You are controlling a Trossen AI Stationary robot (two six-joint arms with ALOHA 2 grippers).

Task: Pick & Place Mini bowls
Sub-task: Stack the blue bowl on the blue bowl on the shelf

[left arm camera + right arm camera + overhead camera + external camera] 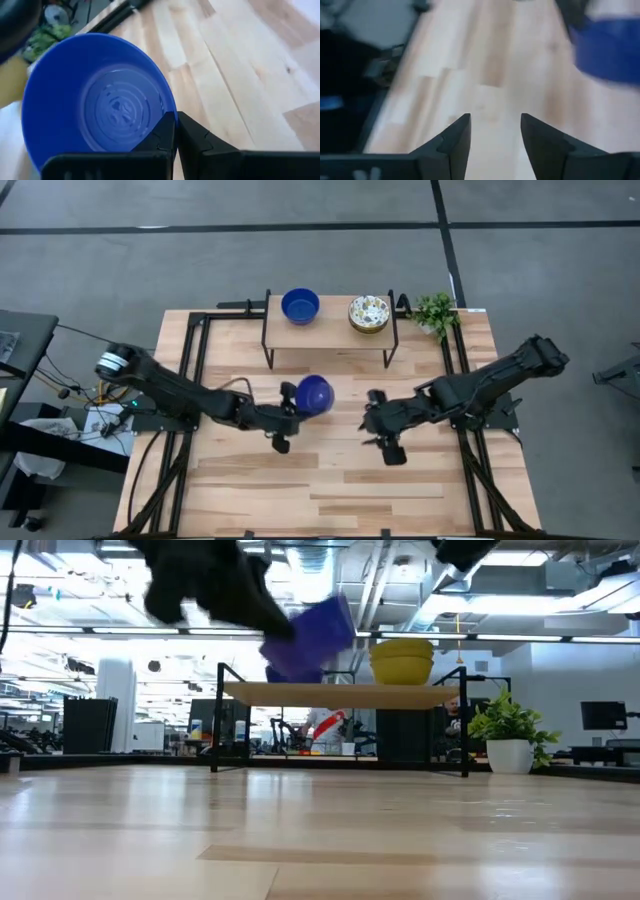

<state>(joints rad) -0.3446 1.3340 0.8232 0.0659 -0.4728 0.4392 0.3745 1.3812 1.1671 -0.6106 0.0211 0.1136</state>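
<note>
A glossy blue mini bowl (pixel 316 393) (pixel 312 632) hangs tilted above the table's middle, with my left gripper (pixel 296 400) (pixel 175 131) shut on its rim. To its right my right gripper (pixel 371 413) (pixel 493 134) stands open above the bare boards with nothing between its fingers; the held blue bowl (pixel 610 47) shows off to one side in its wrist view. On a low wooden shelf (pixel 330 335) at the far side rest another blue bowl (pixel 300 305) and a speckled white bowl (pixel 369 313), each on its base. My left gripper pinches the bowl's rim (pixel 169 106) on the side nearest the arm, one finger (pixel 161 134) inside the bowl and one (pixel 202 144) outside its wall. The fingers come from the table's left, slanting a little downward. The bowl is lifted clear of the table and tilted.
A small green potted plant (pixel 435 312) (pixel 510 735) stands right of the shelf, by the table's far right corner. The shelf's black legs (pixel 268 340) stand on the boards. Bare wooden tabletop (pixel 330 480) lies between the arms and the near edge.
</note>
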